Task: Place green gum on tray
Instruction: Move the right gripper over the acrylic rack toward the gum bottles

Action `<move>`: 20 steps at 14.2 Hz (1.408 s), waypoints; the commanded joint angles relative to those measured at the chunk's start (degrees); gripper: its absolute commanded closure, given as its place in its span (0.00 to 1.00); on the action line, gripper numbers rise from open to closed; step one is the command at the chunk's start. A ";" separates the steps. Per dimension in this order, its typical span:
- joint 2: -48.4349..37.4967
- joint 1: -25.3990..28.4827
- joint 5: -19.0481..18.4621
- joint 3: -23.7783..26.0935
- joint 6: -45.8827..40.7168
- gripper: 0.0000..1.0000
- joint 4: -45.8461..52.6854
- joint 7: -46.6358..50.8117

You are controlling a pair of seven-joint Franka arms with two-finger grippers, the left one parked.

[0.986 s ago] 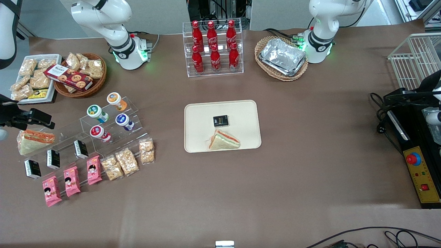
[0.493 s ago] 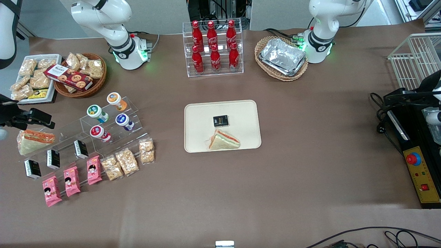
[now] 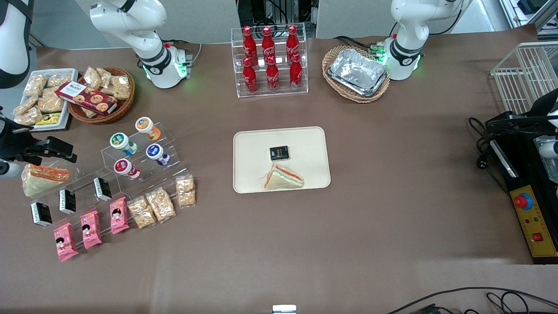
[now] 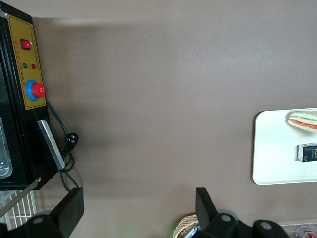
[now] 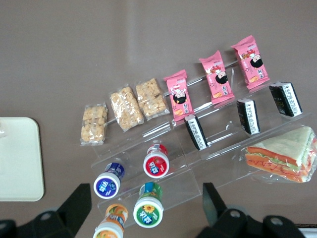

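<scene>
The green gum lies on the upper step of a clear acrylic stand, beside the orange-topped bottle. In the right wrist view the green gum shows between my two spread fingers. My gripper is open and empty, hovering above the working arm's end of the stand, apart from the gum; it also shows in the right wrist view. The cream tray lies mid-table and holds a black packet and a sandwich. The tray's corner shows in the right wrist view.
Blue-topped and red-topped bottles lie on the lower step. A wrapped sandwich, black packets, pink packs and snack bags fill the stand's front. A cola rack and a wicker basket of foil trays stand farther from the camera.
My gripper has moved a little toward the gum bottles on the stand. Nothing else has moved.
</scene>
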 commanded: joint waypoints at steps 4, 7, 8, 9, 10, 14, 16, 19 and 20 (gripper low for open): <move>-13.88 0.09 -0.20 -0.63 -3.16 0.00 -14.24 -4.40; -25.49 0.44 -2.57 0.07 2.03 0.00 -28.14 -3.96; -27.78 0.35 -3.71 1.20 1.95 0.00 -30.70 -3.79; -29.72 0.27 -4.16 1.91 2.21 0.00 -33.07 -3.52; -30.78 0.26 -4.25 2.01 2.56 0.00 -34.66 -3.52; -31.23 0.35 -5.47 2.09 5.54 0.00 -39.58 -2.82; -31.76 0.27 -5.74 2.27 9.14 0.00 -43.19 -2.20; -31.58 -0.09 -5.74 2.18 15.81 0.00 -48.55 -1.85; -31.23 -0.09 -5.74 2.18 18.44 0.00 -50.22 -1.24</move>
